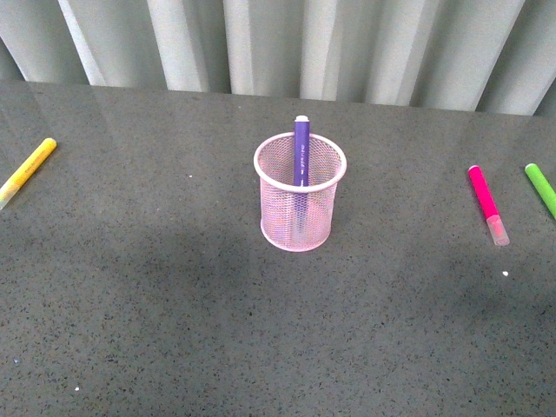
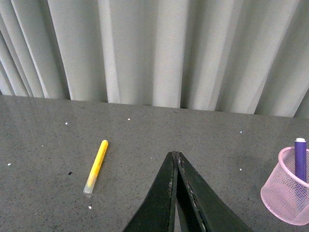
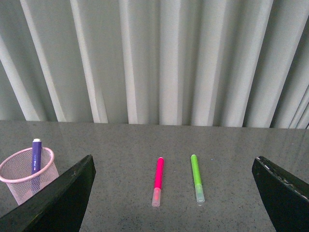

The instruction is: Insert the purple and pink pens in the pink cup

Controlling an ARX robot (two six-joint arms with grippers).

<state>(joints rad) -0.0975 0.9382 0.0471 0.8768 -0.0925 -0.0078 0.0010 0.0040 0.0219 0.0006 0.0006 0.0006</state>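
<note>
The pink cup [image 1: 300,193] stands upright at the table's middle with the purple pen [image 1: 301,149] standing in it. Both also show in the left wrist view, cup [image 2: 288,193] and pen [image 2: 300,157], and in the right wrist view, cup [image 3: 24,175] and pen [image 3: 35,155]. The pink pen [image 1: 487,203] lies flat on the table at the right; it shows in the right wrist view [image 3: 157,180]. My right gripper [image 3: 174,166] is open and empty, above and short of the pink pen. My left gripper [image 2: 175,155] is shut and empty. Neither arm shows in the front view.
A yellow marker [image 1: 28,170] lies at the far left, also in the left wrist view [image 2: 96,165]. A green marker [image 1: 540,188] lies beside the pink pen at the right edge, also in the right wrist view [image 3: 196,177]. Grey curtain folds [image 1: 287,43] back the table.
</note>
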